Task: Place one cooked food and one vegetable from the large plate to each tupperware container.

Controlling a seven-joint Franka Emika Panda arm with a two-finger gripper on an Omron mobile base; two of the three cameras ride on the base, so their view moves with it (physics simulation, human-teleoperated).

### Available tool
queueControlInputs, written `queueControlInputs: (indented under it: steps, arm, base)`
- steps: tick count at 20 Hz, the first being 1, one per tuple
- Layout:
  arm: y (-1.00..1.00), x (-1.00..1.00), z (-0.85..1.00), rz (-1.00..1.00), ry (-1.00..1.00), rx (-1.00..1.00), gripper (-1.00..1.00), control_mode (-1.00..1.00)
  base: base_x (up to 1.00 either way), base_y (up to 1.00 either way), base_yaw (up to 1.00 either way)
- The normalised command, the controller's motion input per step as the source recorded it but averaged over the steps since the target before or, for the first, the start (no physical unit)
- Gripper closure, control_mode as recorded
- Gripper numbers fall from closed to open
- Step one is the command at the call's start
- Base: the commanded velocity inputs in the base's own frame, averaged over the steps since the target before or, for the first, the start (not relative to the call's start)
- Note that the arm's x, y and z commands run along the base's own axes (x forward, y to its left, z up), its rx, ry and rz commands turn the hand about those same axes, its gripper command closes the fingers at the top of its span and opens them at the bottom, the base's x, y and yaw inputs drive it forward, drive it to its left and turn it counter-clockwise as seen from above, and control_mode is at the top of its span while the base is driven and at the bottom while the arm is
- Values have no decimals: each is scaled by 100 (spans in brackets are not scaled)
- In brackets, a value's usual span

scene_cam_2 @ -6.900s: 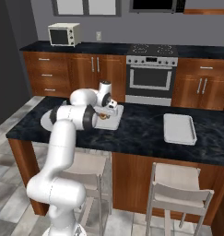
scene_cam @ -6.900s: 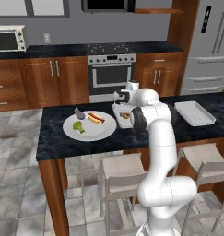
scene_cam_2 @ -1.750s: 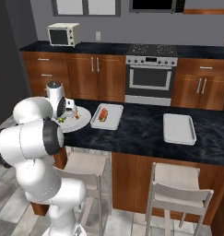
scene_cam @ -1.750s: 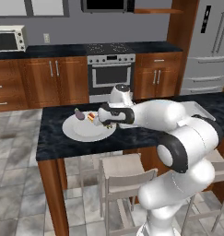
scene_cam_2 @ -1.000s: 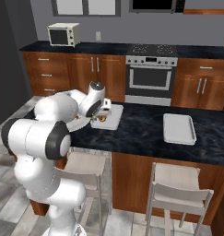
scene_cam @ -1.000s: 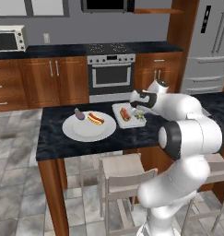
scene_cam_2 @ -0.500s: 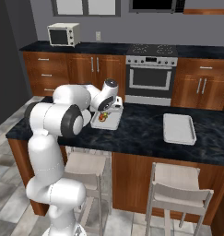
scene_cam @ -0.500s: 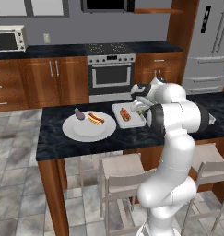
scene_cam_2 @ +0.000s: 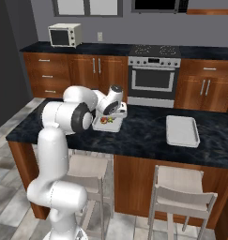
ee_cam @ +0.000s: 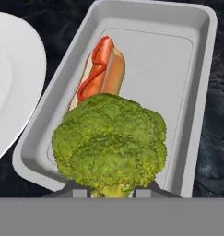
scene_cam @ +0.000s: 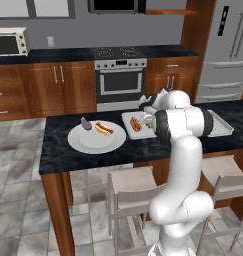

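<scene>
Now the pincer (ee_cam: 111, 193) is clamped on the broccoli (ee_cam: 111, 143), carried over from the large plate (scene_cam: 97, 137), and hangs just above the near tupperware container (ee_cam: 196, 60). Right beneath and beyond it lies the hot dog (ee_cam: 100, 71); an eggplant (scene_cam: 86, 124) and a second hot dog (scene_cam: 104, 129) wait on the plate, the other container (scene_cam_2: 182, 130) well off.
</scene>
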Motion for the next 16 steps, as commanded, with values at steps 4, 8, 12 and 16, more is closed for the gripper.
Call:
queueControlInputs:
  steps: [4,8,12,16]
  arm:
    - [0,5,-26,0,0,-1,100,-100]
    - [0,9,-25,0,0,-1,100,-100]
    - [0,35,-21,0,0,0,100,-100]
    - [0,47,-11,0,0,0,100,-100]
  base:
    - [0,0,0]
    - [0,0,0]
    - [0,0,0]
    - [0,0,0]
